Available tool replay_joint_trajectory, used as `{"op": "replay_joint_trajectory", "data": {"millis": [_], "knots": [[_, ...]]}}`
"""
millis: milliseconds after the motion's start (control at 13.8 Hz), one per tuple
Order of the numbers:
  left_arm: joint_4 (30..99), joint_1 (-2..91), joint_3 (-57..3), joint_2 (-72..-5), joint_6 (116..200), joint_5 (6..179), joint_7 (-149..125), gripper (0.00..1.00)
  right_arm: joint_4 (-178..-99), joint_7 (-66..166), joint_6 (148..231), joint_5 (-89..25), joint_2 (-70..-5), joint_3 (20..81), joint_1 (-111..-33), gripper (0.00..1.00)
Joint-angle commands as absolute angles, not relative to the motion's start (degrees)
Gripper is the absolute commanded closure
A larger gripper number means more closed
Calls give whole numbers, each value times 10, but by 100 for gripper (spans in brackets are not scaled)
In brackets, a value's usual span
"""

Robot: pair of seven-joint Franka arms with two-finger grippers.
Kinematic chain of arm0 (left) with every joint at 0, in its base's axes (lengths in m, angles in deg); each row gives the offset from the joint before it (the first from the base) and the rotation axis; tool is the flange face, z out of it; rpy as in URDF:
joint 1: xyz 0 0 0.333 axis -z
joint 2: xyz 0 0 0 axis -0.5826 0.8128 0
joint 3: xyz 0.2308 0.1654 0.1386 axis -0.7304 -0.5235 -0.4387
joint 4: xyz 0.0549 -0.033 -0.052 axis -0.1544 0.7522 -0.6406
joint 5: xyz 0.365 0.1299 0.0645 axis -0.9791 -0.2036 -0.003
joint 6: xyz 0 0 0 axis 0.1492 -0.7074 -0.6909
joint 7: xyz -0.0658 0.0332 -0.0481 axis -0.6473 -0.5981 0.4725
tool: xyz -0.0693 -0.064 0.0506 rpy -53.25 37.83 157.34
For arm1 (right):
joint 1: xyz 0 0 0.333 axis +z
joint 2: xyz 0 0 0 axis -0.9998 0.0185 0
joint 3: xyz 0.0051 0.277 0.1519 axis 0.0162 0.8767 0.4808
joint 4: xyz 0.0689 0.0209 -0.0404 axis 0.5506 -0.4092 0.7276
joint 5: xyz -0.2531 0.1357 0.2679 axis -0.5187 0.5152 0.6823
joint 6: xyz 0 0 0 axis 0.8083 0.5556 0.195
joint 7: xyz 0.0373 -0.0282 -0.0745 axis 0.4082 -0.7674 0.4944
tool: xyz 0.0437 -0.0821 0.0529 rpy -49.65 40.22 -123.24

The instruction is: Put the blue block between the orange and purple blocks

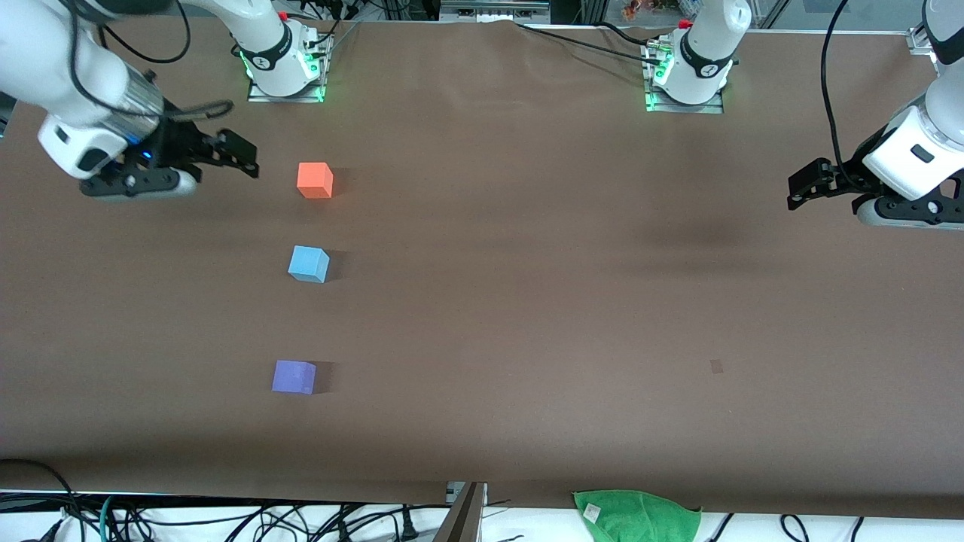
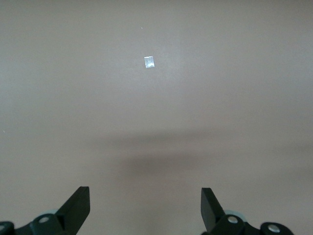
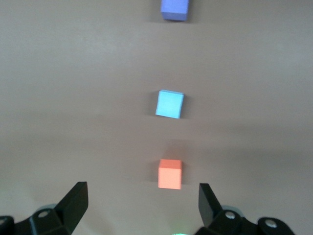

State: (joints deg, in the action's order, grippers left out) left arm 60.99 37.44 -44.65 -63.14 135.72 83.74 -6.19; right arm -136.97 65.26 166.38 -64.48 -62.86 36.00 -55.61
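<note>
1. Blue block (image 1: 309, 263) rests on the desk (image 1: 527, 301), between the orange block (image 1: 315, 180) at its 12 o'clock and the purple block (image 1: 294, 376) at its 6 o'clock, touching neither.
2. Right gripper (image 1: 239, 156): high above the desk, jaws spread, empty.
3. Left gripper (image 1: 809, 186): waiting at the left arm's end, jaws spread, empty.

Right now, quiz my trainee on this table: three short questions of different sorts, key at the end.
1. True or false: the blue block lies between the orange block and the purple block.
2. Which cube is nearest the front camera? A orange, B blue, C purple.
3. Fill in: the left gripper and the right gripper are both ____ and hold nothing.

Key: 1 true; 2 C; 3 open.
</note>
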Motion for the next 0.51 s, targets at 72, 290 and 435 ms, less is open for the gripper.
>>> {"op": "replay_joint_trajectory", "data": {"millis": [72,290,435], "knots": [[593,376,-449,-627,1345,839,-55,0,-1345,637,1642,-673,-615,472,-662,0],[593,376,-449,-627,1344,838,-55,0,-1323,633,1642,-673,-608,546,-749,0],[593,376,-448,-627,1345,838,-55,0,-1323,632,1636,-672,-609,547,-751,0]]}}
